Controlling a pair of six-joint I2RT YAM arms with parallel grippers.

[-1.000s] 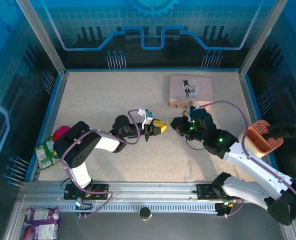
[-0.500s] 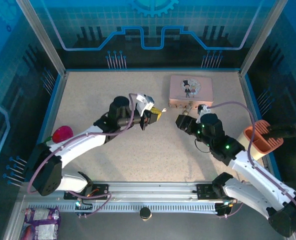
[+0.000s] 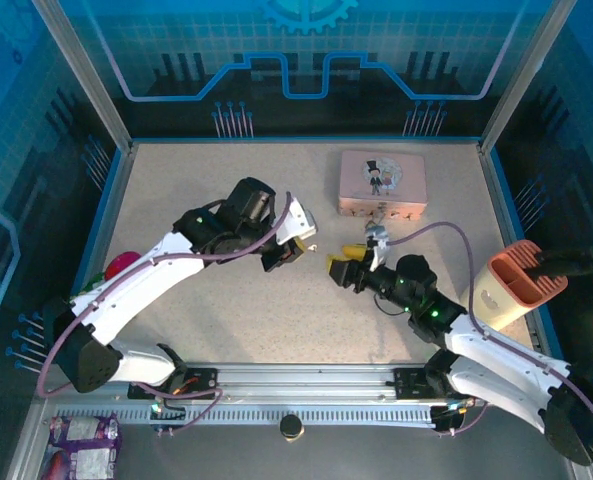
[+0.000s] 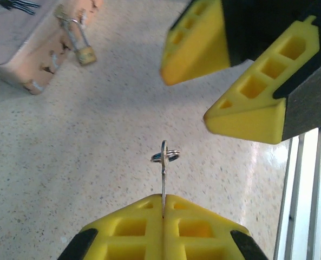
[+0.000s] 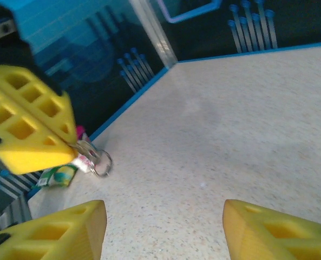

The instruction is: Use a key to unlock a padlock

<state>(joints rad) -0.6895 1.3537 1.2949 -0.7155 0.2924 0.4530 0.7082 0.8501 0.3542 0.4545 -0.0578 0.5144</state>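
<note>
Left tool (image 4: 164,203): pressed together, pinching the key (image 4: 163,172) edge-on, ring end outward, seemingly offered for handover.
Right tool (image 4: 188,96): spread, empty, just beyond the key, apparently poised to take it.
Padlock (image 4: 85,53): hanging at the pink tin's (image 4: 17,46) front, well apart, above the table (image 4: 95,151).

Your top camera looks down from high behind the arms, toward 12 o'clock. Your left wrist camera looks close toward 3 o'clock, the right toward 9; both see the key (image 4: 163,176).
</note>
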